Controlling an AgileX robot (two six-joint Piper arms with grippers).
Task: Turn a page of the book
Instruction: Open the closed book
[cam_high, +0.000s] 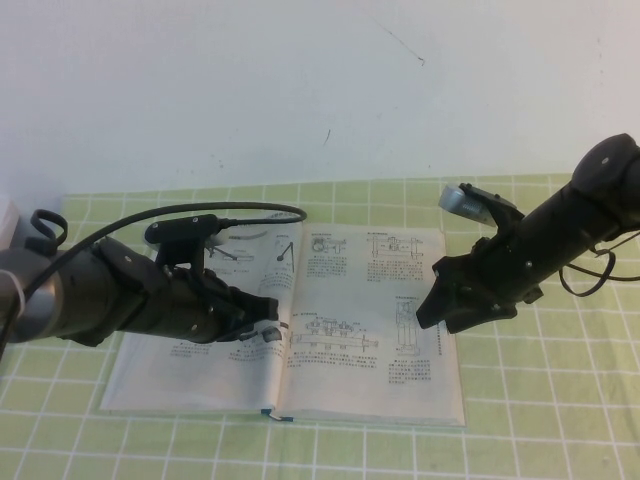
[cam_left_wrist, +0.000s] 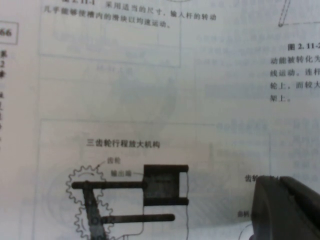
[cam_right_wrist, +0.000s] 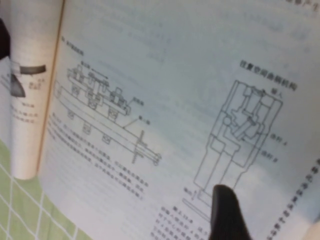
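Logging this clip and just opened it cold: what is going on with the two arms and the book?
An open book lies flat on a green checked cloth. The left gripper sits low over the left-hand page, near the spine. The right gripper hangs over the outer part of the right-hand page, tip close to the paper. No page is lifted yet, so the turn has not started.

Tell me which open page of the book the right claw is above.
The right-hand page: right claw hangs at its outer edge; left claw is above the left-hand page.
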